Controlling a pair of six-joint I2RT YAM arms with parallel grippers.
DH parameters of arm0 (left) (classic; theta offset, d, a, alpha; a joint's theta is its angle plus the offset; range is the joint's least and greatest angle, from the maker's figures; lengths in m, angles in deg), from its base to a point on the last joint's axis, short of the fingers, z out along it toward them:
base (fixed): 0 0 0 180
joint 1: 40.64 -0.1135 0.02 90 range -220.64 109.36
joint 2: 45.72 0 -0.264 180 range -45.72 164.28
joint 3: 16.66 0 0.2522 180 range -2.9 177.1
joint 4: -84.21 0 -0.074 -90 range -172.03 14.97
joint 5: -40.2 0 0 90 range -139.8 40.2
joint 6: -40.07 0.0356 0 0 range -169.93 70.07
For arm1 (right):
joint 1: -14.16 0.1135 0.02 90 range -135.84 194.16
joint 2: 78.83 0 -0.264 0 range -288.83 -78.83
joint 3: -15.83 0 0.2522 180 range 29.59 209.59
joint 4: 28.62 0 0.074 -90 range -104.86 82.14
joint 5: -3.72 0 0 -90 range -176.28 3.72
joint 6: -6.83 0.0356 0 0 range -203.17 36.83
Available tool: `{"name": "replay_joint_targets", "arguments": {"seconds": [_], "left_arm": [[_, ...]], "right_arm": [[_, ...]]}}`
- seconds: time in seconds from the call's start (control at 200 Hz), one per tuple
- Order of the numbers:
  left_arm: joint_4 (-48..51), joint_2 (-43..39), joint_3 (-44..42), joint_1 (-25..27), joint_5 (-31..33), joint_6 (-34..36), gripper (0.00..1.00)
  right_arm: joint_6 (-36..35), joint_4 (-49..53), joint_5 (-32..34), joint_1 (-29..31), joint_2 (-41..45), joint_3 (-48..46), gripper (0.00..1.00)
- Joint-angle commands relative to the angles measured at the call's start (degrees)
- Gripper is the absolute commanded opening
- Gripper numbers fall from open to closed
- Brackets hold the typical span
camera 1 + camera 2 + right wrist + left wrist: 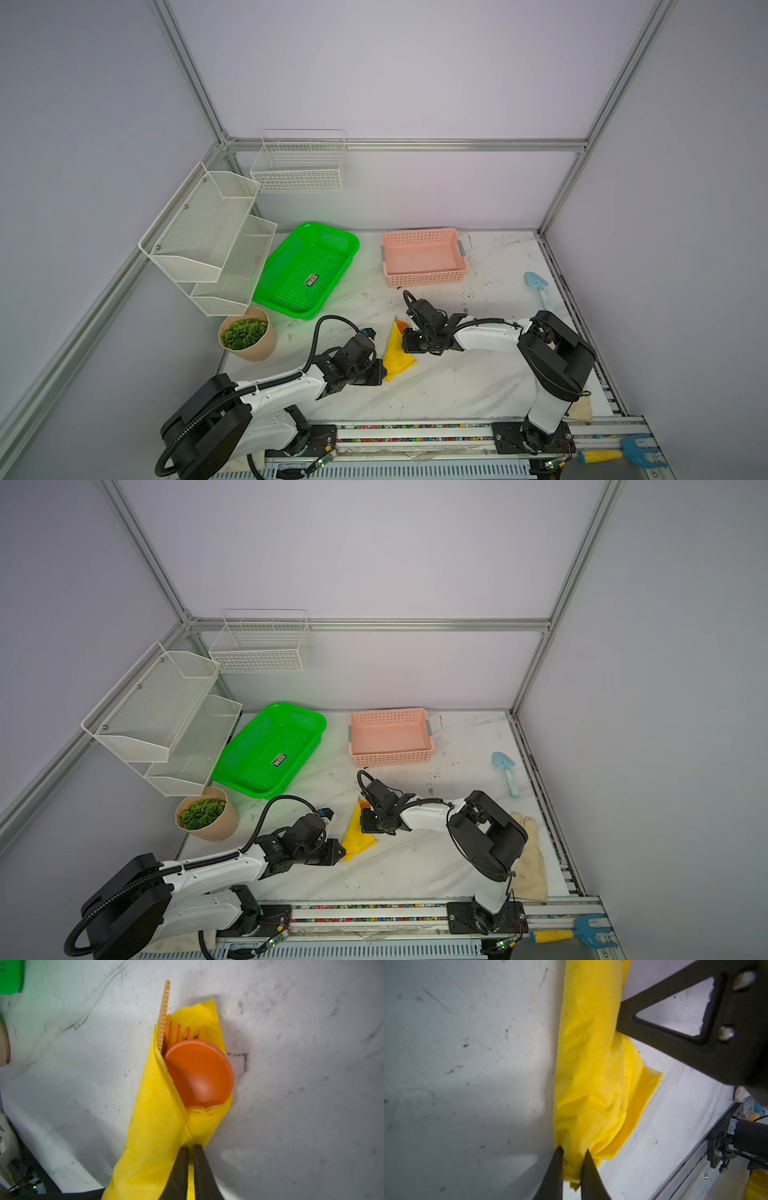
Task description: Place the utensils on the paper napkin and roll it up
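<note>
The yellow paper napkin (397, 353) (358, 836) lies on the marble table as a loose roll between the two grippers. The utensils stick out of its far end: an orange spoon bowl (199, 1072), orange fork tines (180, 1032) and a thin serrated orange strip (164, 1014), seen as an orange tip (401, 324) in a top view. My left gripper (573, 1151) (384, 371) is part open around the roll's bunched near end. My right gripper (191, 1147) (405, 338) is shut on a fold of the napkin (153, 1126) just behind the spoon.
A green basket (286, 305) and a pink basket (428, 278) stand at the back. A potted plant (249, 334) is at the left, under white wire racks (208, 237). A light-blue trowel (538, 289) and a beige glove (530, 858) lie at the right, and a blue rake (619, 453) on the front rail.
</note>
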Motion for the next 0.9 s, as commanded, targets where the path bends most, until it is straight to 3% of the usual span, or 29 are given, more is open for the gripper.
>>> {"name": "replay_joint_targets", "arguments": {"seconds": [0.0,0.705,0.895], "left_arm": [[0.6,0.6,-2.7,0.3,0.9,-0.9,0.13],[0.7,3.0,-3.9,0.3,1.5,-3.3,0.06],[6.9,-2.3,-1.5,0.3,2.7,-2.2,0.2]], "right_arm": [[-0.4,3.5,1.4,0.3,-1.7,0.0,0.13],[-0.6,4.9,2.6,0.6,-0.9,0.9,0.13],[-1.0,5.8,3.4,0.7,-1.3,1.4,0.13]]}}
